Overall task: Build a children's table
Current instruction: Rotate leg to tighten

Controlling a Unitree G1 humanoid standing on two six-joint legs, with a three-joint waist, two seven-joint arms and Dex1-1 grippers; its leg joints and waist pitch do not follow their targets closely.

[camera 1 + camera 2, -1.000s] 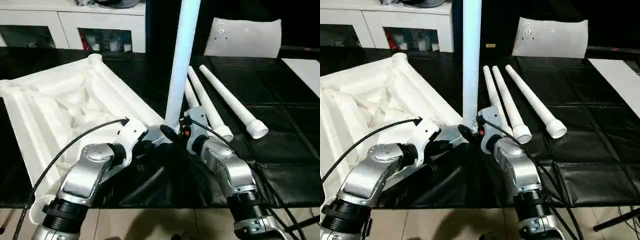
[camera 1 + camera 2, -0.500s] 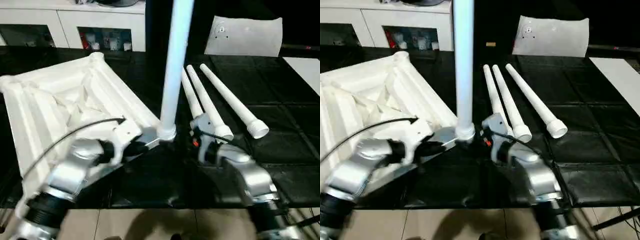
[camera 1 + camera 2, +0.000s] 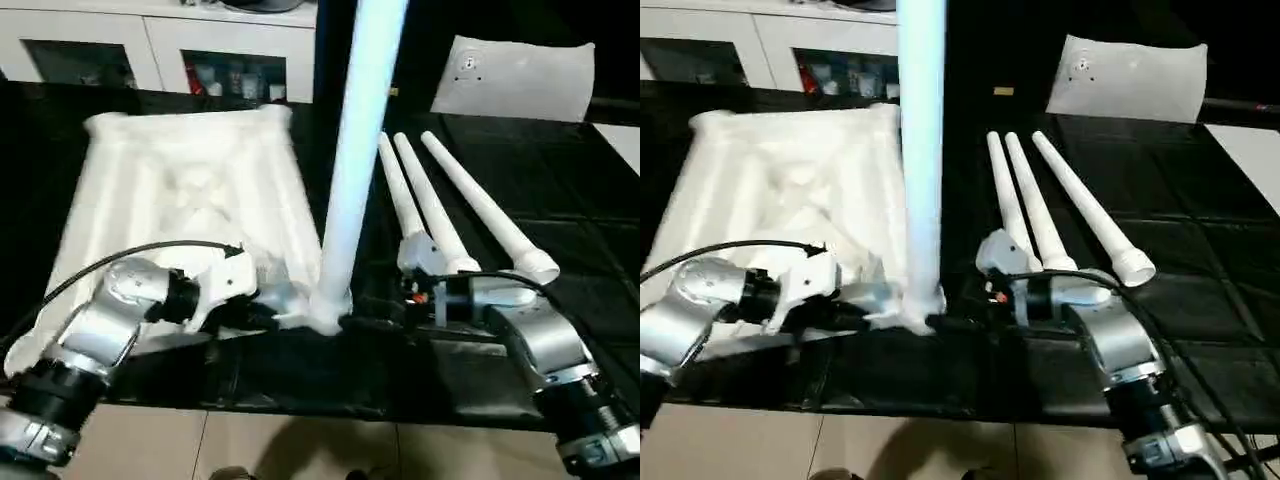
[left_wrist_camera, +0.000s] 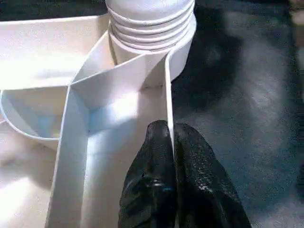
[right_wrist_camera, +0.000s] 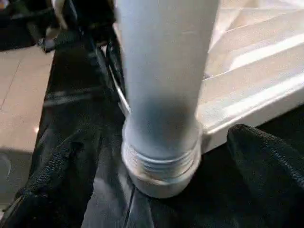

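Leg one, long white tapered tube [image 3: 350, 170], upright in corner socket of white ribbed plastic tabletop [image 3: 180, 200]. Left gripper [image 4: 172, 142] pinches tabletop's rim; right gripper [image 5: 156, 156] agape around leg. Three spare legs [image 3: 440, 210] beside tabletop, unfitted.

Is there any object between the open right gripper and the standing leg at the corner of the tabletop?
Nothing visible stands between them. The right gripper is open with its fingers on either side of the upright leg, near its threaded base in the tabletop corner socket, not closed on it.
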